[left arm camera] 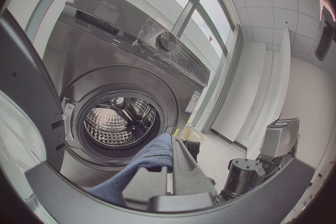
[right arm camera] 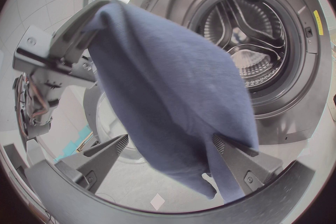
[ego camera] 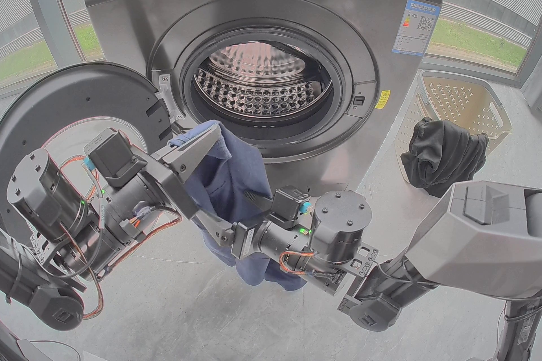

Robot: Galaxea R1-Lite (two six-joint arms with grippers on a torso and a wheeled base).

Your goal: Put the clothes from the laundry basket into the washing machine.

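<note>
Washing machine (ego camera: 130,23): grey metal, round door (ego camera: 73,97) open, perforated steel drum (ego camera: 259,80), blue-white label (ego camera: 416,26), print unreadable.
Laundry basket (ego camera: 468,102): beige perforated plastic, black garment (ego camera: 443,156) draped over its rim.
Blue garment (ego camera: 231,176): knit, hanging before the drum.
Left gripper (ego camera: 206,136): fingers pinching its top.
Right gripper (right arm camera: 168,139): fingers spread wide, cloth between.

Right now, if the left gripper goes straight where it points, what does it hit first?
The left gripper, jaws shut on the blue garment, points at the front of the washing machine, just right of the open port. Straight on, it likely meets the machine's front right of the port first; depth is unclear.
</note>
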